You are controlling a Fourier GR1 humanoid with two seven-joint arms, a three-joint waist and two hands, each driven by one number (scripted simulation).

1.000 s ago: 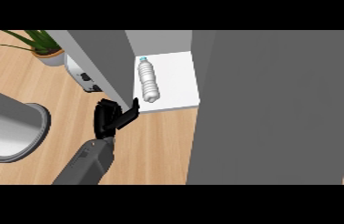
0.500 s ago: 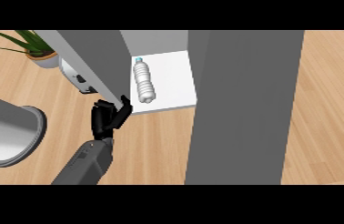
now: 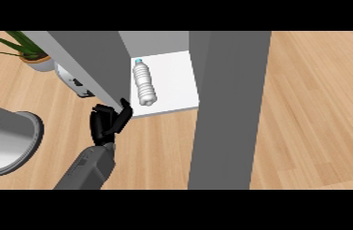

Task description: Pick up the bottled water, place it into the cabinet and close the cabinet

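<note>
1. Just past the fingertips of the left hand (image 3: 109,121), the bottle (image 3: 144,82) is lying on its side on the white cabinet floor (image 3: 176,72).
2. The bottle's blue cap is pointing away from the hand, and its flat bottom is sitting nearest to the fingers.
3. The hand is not touching the bottle; a small gap is showing between them.
4. The hand is holding nothing, and its fingers are reaching out fairly straight, with the tips up against the front edge of the cabinet's grey left wall.
5. I cannot tell if the fingers are really pressing on that wall or only sitting just beside it.
6. The grey wall is standing above the hand and a bit to its left, and it is hiding part of a white thing (image 3: 74,82) behind it.
7. To the right of the hand, a tall grey panel (image 3: 224,107) is running down past the cabinet floor and covering its right side.
8. Far up and left of the hand, a plant (image 3: 31,53) in a pot is sitting on the wood floor (image 3: 303,107).
9. Left of the grey forearm, a round grey bowl (image 3: 14,140) is showing at the edge.
10. The right hand is not showing anywhere.
</note>
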